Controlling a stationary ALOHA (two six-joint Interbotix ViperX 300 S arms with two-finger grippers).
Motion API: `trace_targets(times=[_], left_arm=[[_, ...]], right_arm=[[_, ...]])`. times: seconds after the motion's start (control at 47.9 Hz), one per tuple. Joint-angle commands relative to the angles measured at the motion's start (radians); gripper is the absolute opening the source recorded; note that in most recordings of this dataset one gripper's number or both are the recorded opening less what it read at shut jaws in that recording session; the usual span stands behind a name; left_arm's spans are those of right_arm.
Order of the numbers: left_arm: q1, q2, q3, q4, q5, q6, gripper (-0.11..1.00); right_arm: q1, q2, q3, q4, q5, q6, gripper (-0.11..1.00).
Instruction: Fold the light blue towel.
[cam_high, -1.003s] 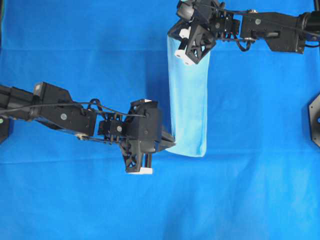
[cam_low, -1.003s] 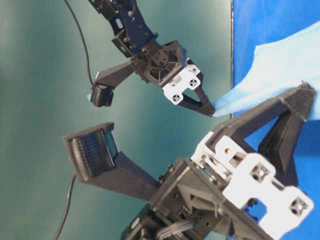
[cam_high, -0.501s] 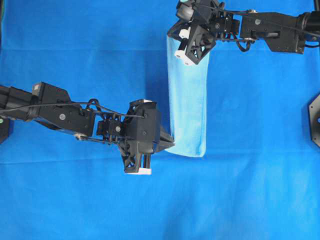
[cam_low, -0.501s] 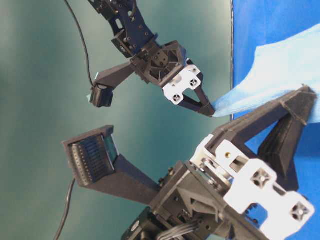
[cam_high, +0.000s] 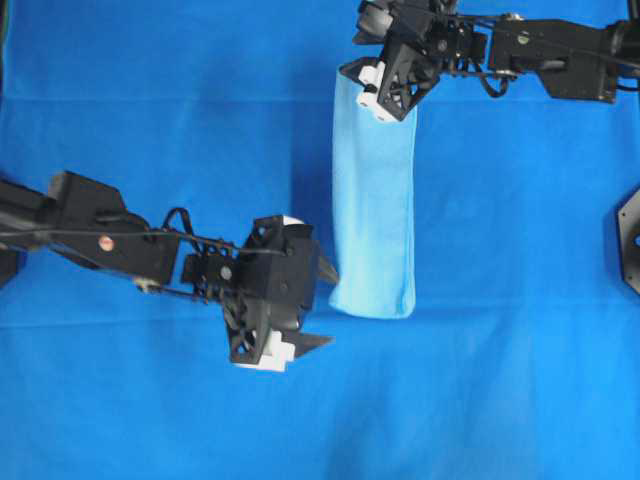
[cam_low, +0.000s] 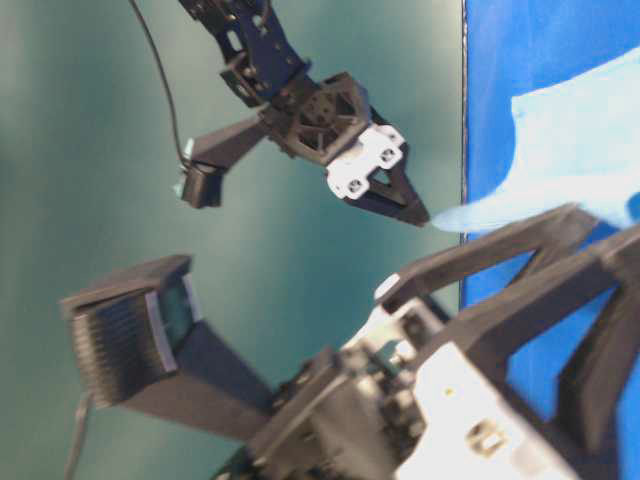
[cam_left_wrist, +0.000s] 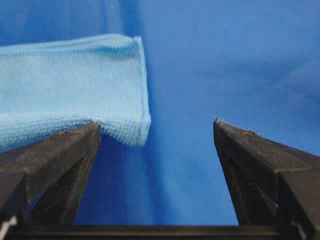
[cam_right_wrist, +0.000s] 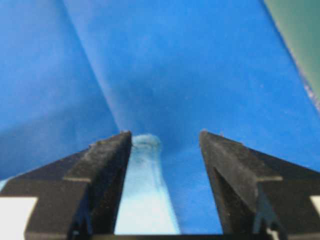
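Observation:
The light blue towel (cam_high: 374, 200) is still in the air above the table as a long narrow strip, its ends just let go. My left gripper (cam_high: 321, 305) stands open just left of its near end. In the left wrist view the towel's corner (cam_left_wrist: 75, 85) rests against the left finger (cam_left_wrist: 65, 150), with nothing between the jaws of that gripper (cam_left_wrist: 156, 125). My right gripper (cam_high: 366, 92) hangs open over the far end. In its wrist view a tip of the towel (cam_right_wrist: 146, 195) lies loose between the open jaws (cam_right_wrist: 165, 134), next to the left finger.
A deep royal-blue covering (cam_high: 520, 380) spreads over the whole table. A black mount (cam_high: 630, 240) sits at the right edge. In the table-level view the table's edge (cam_low: 463, 120) meets a teal backdrop, and the left gripper (cam_low: 560, 300) fills the foreground, blurred.
Both grippers have opened and let go of the towel, which is still dropping to the table. The left gripper has drawn back down and to the left. The right gripper has stayed at about the same height.

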Motion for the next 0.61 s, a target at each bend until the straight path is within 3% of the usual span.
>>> trace_targets(times=[0.0,0.167,0.334,0.46,0.585], left_arm=[[0.002,-0.071,-0.006,0.002,0.075,-0.003,0.86],[0.003,-0.186,0.025,0.002,0.216,-0.003,0.85],[0.028,-0.327,0.107,0.003,0.224,0.002,0.85],[0.055,-0.451,0.198,0.003,0.184,0.0,0.85],[0.092,-0.589,0.318,0.003,0.052,0.002,0.85]], right_arm=[[0.014,-0.075,0.006,0.0,0.006,0.003,0.61],[0.037,-0.187,0.055,0.0,0.067,0.012,0.6],[0.043,-0.328,0.153,0.006,0.095,0.017,0.6],[0.058,-0.456,0.261,0.017,0.077,0.029,0.6],[0.091,-0.584,0.359,0.028,0.041,0.046,0.6]])
